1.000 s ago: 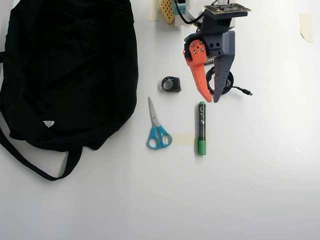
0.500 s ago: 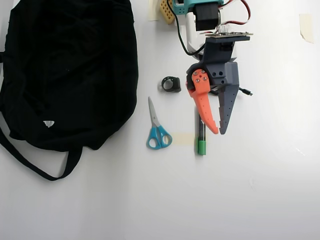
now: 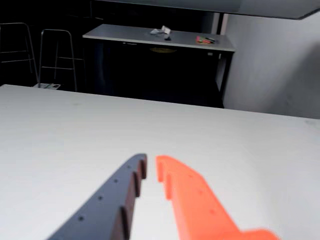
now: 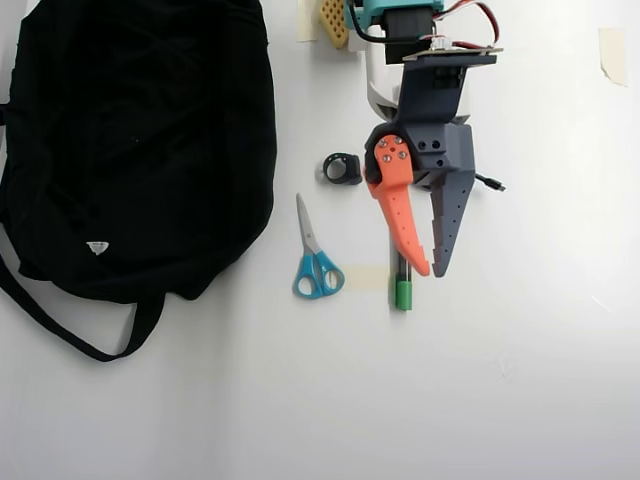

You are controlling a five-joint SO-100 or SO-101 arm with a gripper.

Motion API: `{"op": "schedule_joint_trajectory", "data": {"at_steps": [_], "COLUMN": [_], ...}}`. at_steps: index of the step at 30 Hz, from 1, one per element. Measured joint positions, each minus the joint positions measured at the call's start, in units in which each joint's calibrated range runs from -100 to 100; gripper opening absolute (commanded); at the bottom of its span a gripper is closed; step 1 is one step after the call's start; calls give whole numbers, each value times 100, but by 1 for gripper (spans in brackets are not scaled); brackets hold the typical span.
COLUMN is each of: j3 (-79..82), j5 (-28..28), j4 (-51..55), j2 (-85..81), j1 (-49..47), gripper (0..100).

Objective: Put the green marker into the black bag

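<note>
The claw point(image 4: 432, 270) hangs slightly open over the green marker point(image 4: 403, 293), gripping nothing. It should shift left and straddle the barrel squarely before closing. The scissors point(image 4: 315, 258) lie near; the black bag point(image 4: 140, 140) sits well left, with bare tabletop point(image 4: 520, 380) all around.

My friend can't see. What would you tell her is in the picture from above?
A robot's hand with one orange and one gray finger hangs slightly open over a green marker on a white table. Left of the marker lie blue scissors, and a big black bag fills the left side.
</note>
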Motion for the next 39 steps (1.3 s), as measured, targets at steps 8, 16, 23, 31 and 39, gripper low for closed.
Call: {"op": "schedule_joint_trajectory", "data": {"at_steps": [8,16,23,31,39], "j3": [-8,-267,-896,-904,-928], "j5": [10,-15,-15,-15,-20], "j4": [-34,369,2903,4405,5496], "j2": [0,0,0,0,0], "j1": [15,-228,-316,-434,-507], "gripper": [3,2,3,2,2]}}
